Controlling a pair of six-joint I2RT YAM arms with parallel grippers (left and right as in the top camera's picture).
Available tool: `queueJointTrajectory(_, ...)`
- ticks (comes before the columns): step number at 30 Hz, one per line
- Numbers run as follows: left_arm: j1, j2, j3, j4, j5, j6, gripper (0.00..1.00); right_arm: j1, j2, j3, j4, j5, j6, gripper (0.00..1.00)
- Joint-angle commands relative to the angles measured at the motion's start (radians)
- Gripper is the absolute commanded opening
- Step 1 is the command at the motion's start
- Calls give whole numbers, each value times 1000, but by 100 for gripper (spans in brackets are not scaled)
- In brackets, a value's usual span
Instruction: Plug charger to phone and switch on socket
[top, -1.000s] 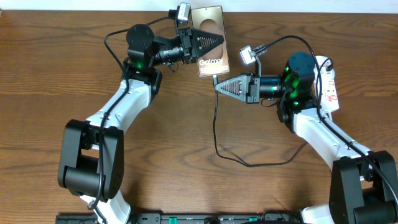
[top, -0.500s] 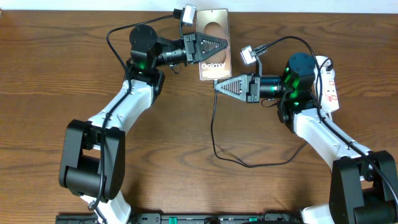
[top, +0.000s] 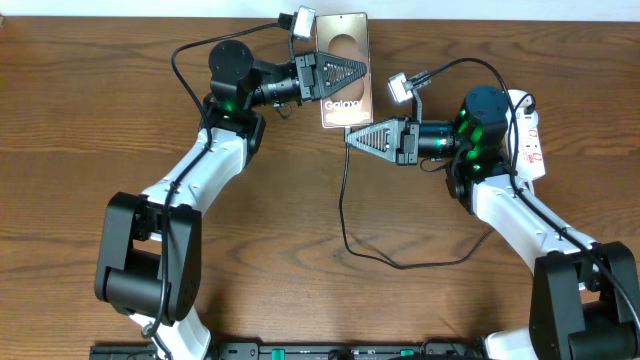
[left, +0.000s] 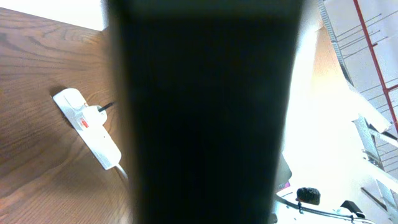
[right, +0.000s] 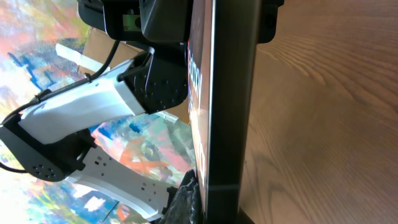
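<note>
Phone (top: 345, 35), 12 o'clock, clamped in left hand (top: 360, 71), lower edge offered; charger (top: 343, 200) tip pinched in right hand (top: 350, 140), apparently for insertion; socket (top: 533, 140), 3 o'clock, unattended.

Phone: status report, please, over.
Left gripper jaws shut on phone. Right gripper holds charger at its near end; plugged in, cannot tell. Socket untouched, nothing in the way.

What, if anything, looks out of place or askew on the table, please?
Nothing is spilled or damaged. The phone is the one oddity: clamped in the left gripper at the far edge of the table, seemingly lifted rather than flat, blocking that wrist's view.
</note>
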Motion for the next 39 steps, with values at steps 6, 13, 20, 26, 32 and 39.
queueJointTrajectory(6, -29, -34, 26, 7, 92, 13, 7, -7, -26, 12, 21, 101, 3, 1)
queueJointTrajectory(13, -29, -34, 26, 4, 92, 14, 8, -10, -26, 12, 21, 88, 3, 12)
queueJointTrajectory(20, -29, -34, 26, 4, 92, 13, 7, -10, -26, 12, 55, 72, 3, 35)
queueJointTrajectory(26, -29, -34, 26, 4, 86, 13, 7, -15, -26, 12, 63, 22, 3, 53)
queueJointTrajectory(32, -27, -34, 26, 4, 84, 14, 7, -21, -26, 11, 62, -127, -26, 79)
queueJointTrajectory(39, -27, -34, 26, 4, 47, -1, 7, -22, -25, -50, 61, -103, -55, 91)
